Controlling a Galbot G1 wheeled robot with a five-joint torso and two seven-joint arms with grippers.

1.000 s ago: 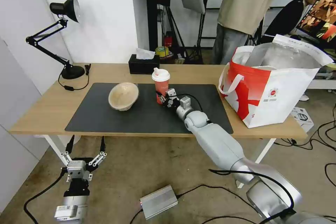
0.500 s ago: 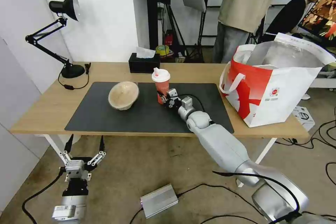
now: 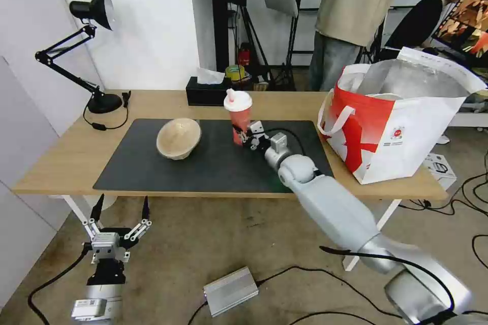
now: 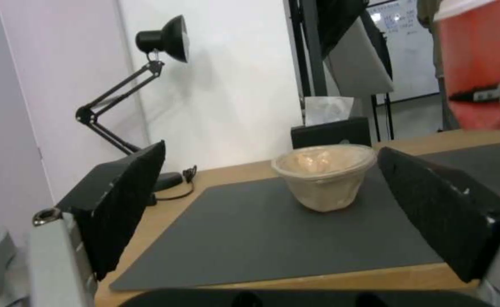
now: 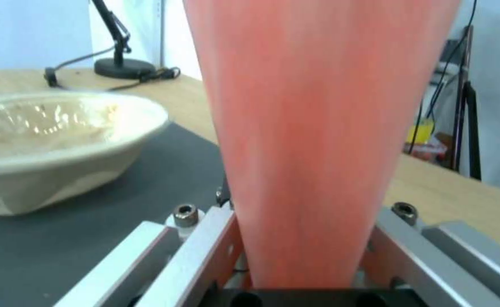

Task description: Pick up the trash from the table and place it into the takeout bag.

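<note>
R gripper [image 3: 247,137] clamped on upright red drink cup [image 3: 239,118] mid-mat nr table [image 3: 61,162] far edge, takeout bag [image 3: 401,127] off to its right at table's right end; L gripper [image 3: 120,213] spread, parked below front edge.

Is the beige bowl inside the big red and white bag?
No, the beige bowl sits on the dark mat on the table, well apart from the red and white bag.

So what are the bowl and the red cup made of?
The beige bowl looks like matte pressed paper pulp, its wall a bit crumpled. The red cup seems smooth paper or plastic with a glossy white plastic lid; the right pincer grips it.
</note>
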